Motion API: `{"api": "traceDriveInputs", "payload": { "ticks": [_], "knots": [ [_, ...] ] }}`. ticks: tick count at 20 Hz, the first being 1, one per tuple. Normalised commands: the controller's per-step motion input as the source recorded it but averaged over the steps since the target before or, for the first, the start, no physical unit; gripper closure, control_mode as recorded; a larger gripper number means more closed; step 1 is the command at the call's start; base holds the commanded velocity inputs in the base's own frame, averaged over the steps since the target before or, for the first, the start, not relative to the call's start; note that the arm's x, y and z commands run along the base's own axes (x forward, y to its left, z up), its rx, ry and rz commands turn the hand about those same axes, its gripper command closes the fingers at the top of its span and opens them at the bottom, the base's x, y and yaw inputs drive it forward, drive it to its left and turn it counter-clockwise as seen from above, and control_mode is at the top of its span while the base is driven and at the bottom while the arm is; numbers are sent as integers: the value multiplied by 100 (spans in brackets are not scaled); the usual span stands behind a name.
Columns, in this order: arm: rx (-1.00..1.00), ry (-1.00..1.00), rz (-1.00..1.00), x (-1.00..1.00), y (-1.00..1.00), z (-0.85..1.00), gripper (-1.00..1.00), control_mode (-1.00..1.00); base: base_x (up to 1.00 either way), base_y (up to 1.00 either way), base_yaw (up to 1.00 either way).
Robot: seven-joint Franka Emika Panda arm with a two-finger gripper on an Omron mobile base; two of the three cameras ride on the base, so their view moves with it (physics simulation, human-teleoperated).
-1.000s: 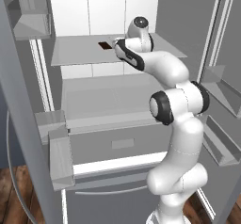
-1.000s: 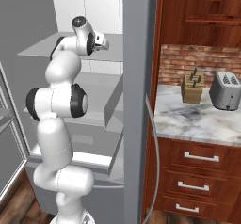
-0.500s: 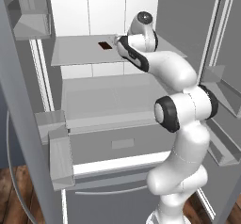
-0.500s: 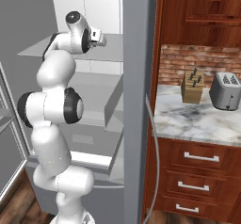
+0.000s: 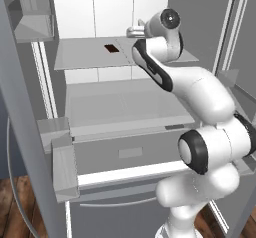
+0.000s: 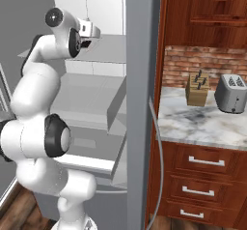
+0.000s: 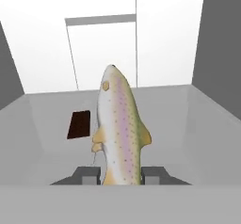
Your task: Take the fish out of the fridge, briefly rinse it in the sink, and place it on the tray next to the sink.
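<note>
The fish (image 7: 119,129) is silvery with pink and olive speckled flanks. It stands head-up between my two fingertips (image 7: 87,175) in the hand view, so my gripper (image 7: 120,175) is shut on it. It hangs just above the upper shelf (image 5: 85,57) of the open fridge (image 5: 120,107). In the left base view my gripper (image 5: 132,32) sits over that shelf's right half. From the right base view the hand (image 6: 89,31) shows beside the fridge's side wall. Sink and tray are out of view.
A dark brown square item (image 7: 79,124) lies on the same shelf, left of the fish, also seen as a brown square (image 5: 111,48). Clear door bins (image 5: 32,22) hang on the left door. A knife block (image 6: 198,89) and toaster (image 6: 231,93) stand on the marble counter.
The hand has risen a little above the upper shelf and drawn back from the fridge's rear, with the upper arm swinging down. The jaws closed slightly, then held.
</note>
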Motion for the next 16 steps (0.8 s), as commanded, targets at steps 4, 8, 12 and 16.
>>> {"api": "traceDriveInputs", "payload": {
  "ticks": [4,8,12,16],
  "knots": [
    [0,-4,0,-100,0,22,100,-100,0,0,0],
    [0,0,0,-100,0,-15,100,-100,0,0,0],
    [-2,2,0,-100,0,-58,100,-100,0,0,0],
    [-7,11,0,-100,0,-78,100,-100,0,0,0]
  ]
}}
